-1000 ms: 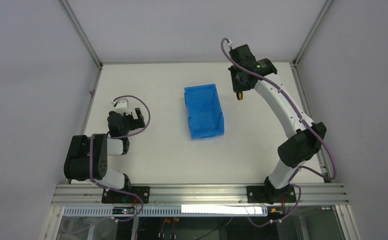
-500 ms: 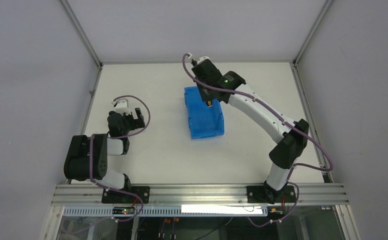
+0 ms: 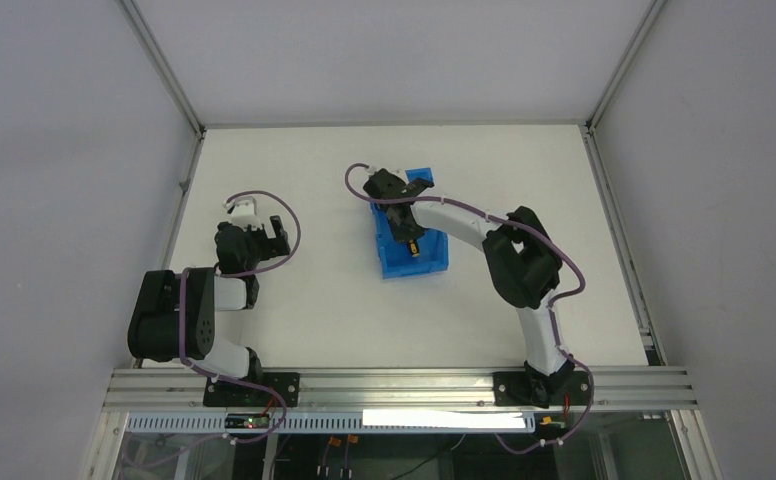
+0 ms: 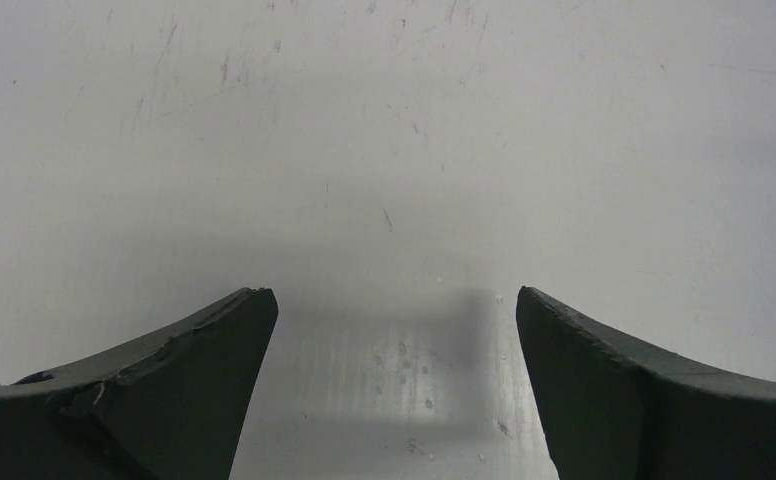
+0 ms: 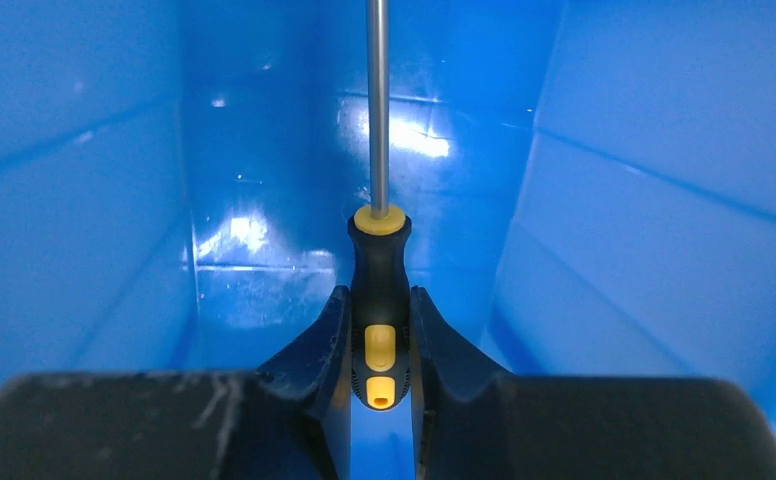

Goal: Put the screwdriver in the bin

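Screwdriver (image 5: 379, 255) gripped by right pincer (image 5: 379, 300) inside bin (image 5: 84, 200)

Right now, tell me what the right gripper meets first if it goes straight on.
Likely the blue inner surface of the bin, met by the shaft of the screwdriver that the right gripper is shut on. The tip is out of frame, so depth is unclear.

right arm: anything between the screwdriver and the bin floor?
Nothing visible. The right gripper is shut on the screwdriver by its handle, inside the walls of the bin, with the shaft pointing further in. Only bare blue plastic shows around and ahead of the shaft.
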